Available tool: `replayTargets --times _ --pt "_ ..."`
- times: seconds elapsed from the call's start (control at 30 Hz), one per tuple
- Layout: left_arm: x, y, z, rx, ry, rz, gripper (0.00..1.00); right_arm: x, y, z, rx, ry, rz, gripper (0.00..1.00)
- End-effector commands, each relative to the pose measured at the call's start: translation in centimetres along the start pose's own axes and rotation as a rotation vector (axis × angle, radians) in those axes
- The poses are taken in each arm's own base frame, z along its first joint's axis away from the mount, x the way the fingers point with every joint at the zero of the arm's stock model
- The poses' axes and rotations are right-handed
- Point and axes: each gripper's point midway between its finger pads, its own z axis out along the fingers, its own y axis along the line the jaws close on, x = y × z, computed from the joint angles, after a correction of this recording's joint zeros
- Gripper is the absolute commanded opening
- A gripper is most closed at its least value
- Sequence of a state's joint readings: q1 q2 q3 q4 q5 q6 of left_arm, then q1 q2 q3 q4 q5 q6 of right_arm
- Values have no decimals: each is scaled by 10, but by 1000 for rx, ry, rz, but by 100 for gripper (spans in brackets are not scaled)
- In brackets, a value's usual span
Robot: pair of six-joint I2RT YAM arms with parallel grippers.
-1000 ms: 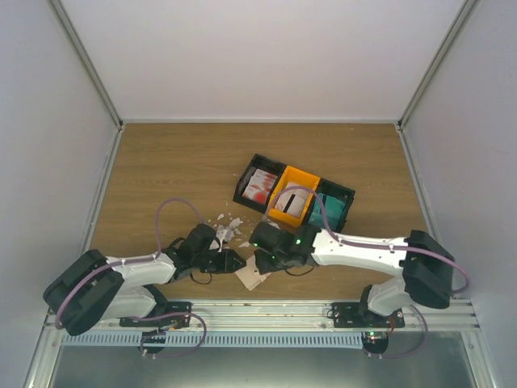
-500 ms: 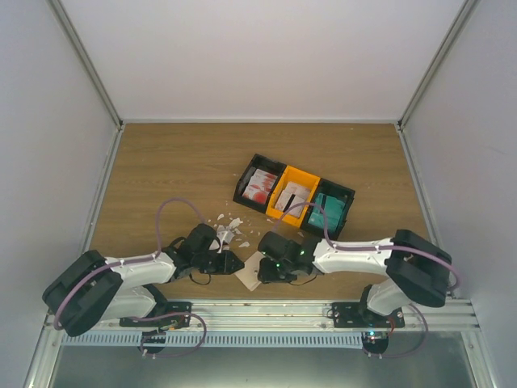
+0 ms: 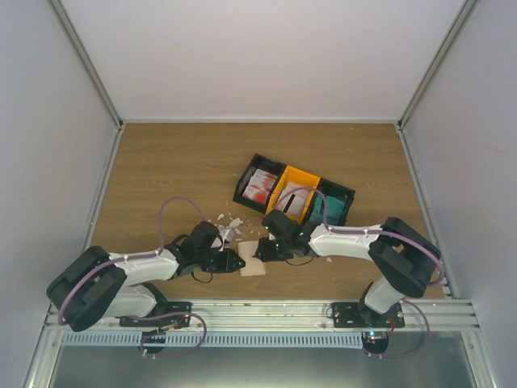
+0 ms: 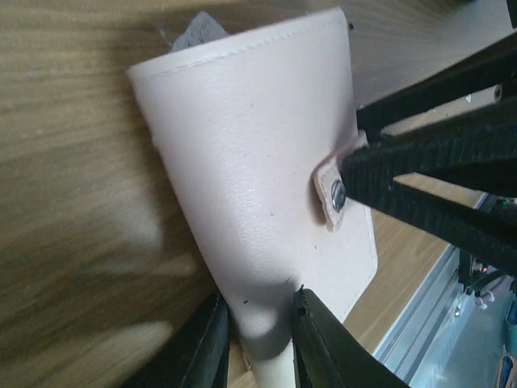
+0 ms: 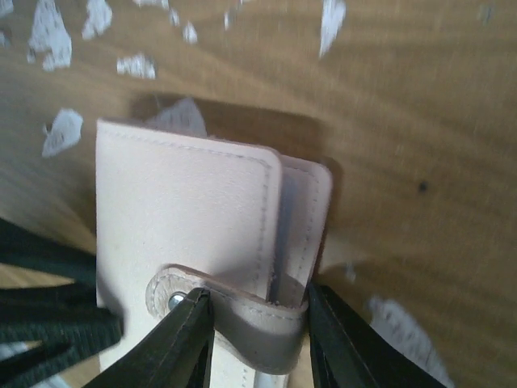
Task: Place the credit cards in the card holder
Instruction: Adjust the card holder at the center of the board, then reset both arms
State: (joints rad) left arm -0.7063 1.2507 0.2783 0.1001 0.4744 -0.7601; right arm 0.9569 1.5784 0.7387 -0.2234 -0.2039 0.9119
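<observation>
The beige-tan, stitched-edge folding card holder (image 3: pixel 250 268) sits low over the brown wooden table (image 3: pixel 161 178), close to its near edge, between the two grippers. Whether it rests flat on the wood cannot be told. It is folded shut. A short strap (image 5: pixel 242 315) of the same material wraps round one edge and ends in a rounded tab with a small metal snap stud (image 4: pixel 338 194), the only mark on its face. A pale grey corner (image 4: pixel 198 24) shows from under its far edge; whether this is a card or a scrap cannot be told.

The left gripper (image 4: pixel 260 307) has its two black fingers closed on the edge of the card holder opposite the strap. The right gripper (image 5: pixel 257 303) comes in from the other side, its fingers pinched on the strap end, one fingertip right beside the stud.

Torn white scraps (image 3: pixel 226 225) lie scattered on the wood just beyond the card holder. Farther back stands a three-bin tray (image 3: pixel 349 194), black with an orange middle bin. It holds the credit cards (image 3: pixel 258 186): white ones with red blotches in the left bin, pale cards (image 3: pixel 292 196) in the orange bin, teal cards (image 3: pixel 327 210) in the right bin.
</observation>
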Motion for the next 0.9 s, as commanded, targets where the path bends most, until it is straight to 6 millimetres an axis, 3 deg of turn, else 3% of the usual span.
replayTargets --times 0.0,0.17,0.37,0.5,0.63,0.77,0.87 --pt "-10 9 4 -72 -26 -17 25 -20 -5 6 32 -35 -108 33" --pt "-32 13 -16 -172 -152 -15 33 -35 -11 -24 106 -126 -109 42" --pt "-67 -12 -61 -232 -303 59 45 -56 -22 -90 247 -286 -97 51" --pt "-86 -40 -105 -233 -427 128 61 -67 -28 -148 320 -425 -71 56" --pt "-100 -70 -165 -229 -592 228 97 -72 -47 -226 403 -637 2 60" --pt "-107 -96 -222 -218 -749 301 99 -71 -57 -295 386 -858 45 69" --pt "-110 -105 -262 -236 -858 306 99 -66 -59 -336 343 -972 55 76"
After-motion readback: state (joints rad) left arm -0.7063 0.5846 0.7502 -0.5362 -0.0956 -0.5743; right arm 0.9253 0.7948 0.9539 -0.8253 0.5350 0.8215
